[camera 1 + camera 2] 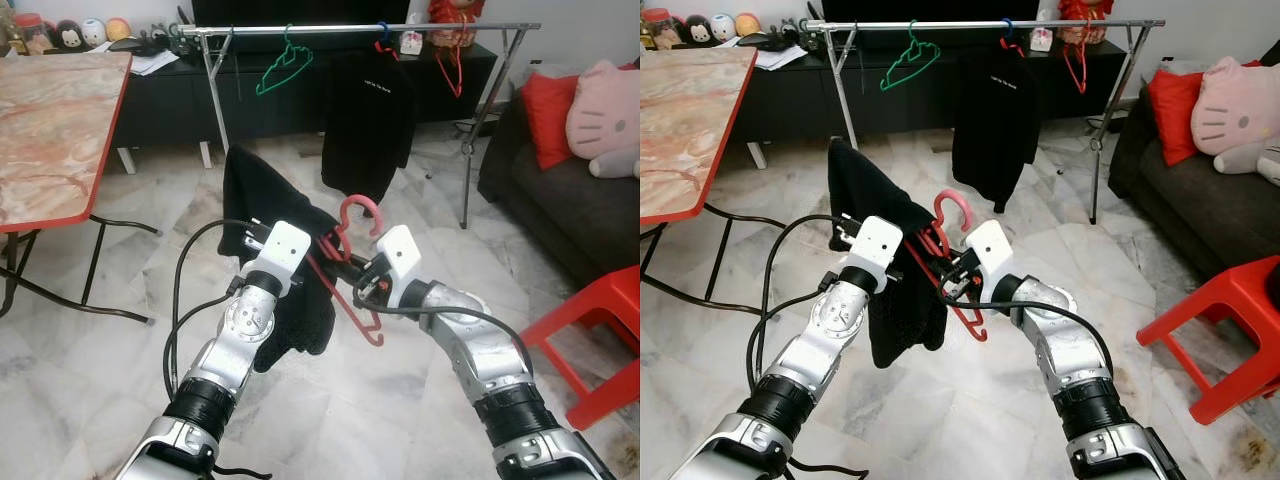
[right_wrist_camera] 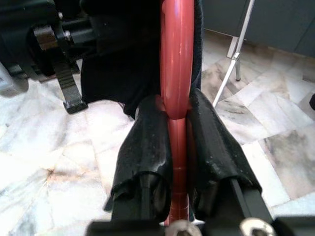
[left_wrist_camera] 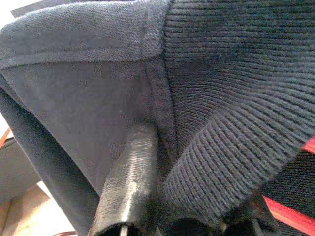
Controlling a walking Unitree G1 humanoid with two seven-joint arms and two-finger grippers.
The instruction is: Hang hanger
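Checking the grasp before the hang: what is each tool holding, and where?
The right tool pinches the red hanger on its neck, below the hook. The left tool grips the black garment by a ribbed fold.

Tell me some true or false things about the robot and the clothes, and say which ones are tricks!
1. The right gripper is shut on the red hanger. True.
2. The left gripper holds a white towel. False: it holds dark knitted cloth, the black garment draped between the arms.
3. The red hanger already hangs on the clothes rail. False: the robot holds it well in front of the rail, hook pointing up.
4. A green hanger hangs on the rail. True.
5. A black shirt hangs on the rail. True.
6. The plastic stool on the robot's right is blue. False: it is red.
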